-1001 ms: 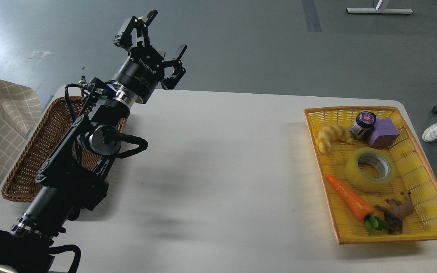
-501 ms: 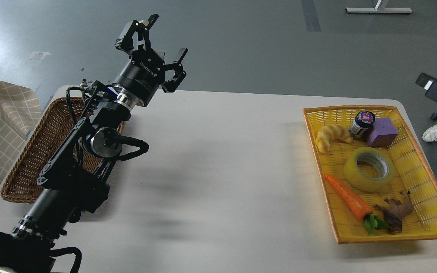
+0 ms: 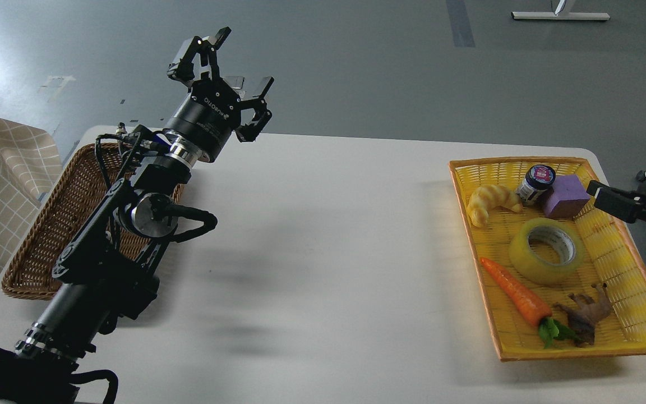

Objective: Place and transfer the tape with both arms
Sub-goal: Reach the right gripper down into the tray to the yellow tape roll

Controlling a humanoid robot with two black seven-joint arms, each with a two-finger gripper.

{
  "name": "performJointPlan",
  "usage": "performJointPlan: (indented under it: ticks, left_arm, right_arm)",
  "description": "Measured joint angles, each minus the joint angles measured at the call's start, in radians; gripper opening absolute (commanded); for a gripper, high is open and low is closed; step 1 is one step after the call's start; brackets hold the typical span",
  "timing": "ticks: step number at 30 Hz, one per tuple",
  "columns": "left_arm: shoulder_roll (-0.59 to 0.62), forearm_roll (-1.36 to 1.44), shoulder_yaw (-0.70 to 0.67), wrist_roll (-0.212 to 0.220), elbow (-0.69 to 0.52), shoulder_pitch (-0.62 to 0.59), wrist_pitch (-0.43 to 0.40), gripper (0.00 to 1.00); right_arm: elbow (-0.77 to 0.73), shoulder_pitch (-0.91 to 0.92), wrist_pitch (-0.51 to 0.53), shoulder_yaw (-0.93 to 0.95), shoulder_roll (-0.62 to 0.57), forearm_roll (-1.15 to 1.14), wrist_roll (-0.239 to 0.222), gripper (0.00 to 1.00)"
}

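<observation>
Right gripper (image 3: 609, 197) newly in, half cut off, beside purple block.

Left gripper (image 3: 232, 63) raised, fingers spread; right gripper (image 3: 609, 197) barely visible, state unclear.

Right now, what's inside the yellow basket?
Yellow basket holds tape, lying flat, croissant, jar, purple block, carrot and a brown animal figure. Whatever lies under them is covered.
</observation>
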Motion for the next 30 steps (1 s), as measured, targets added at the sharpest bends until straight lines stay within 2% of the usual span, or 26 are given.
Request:
performJointPlan:
  ticks: [12,20,24,30]
  left_arm:
    - [-0.004,-0.001,-0.013,0.000,0.000,0.013,-0.002,0.98]
    - [-0.007,0.000,-0.016,0.000,0.000,0.016,-0.001,0.98]
    - [-0.007,0.000,-0.017,0.000,0.000,0.016,0.000,0.98]
    - [-0.008,-0.001,-0.018,0.000,0.000,0.021,0.001,0.98]
  right_arm:
    - [-0.095,0.001,0.000,-0.139,0.023,-0.003,0.001,0.96]
    - [-0.109,0.002,0.000,-0.148,0.028,-0.004,-0.002,0.93]
    - [-0.120,0.002,-0.002,-0.148,0.030,-0.005,-0.001,0.86]
    - [-0.167,0.005,-0.016,-0.151,0.062,-0.028,0.000,0.86]
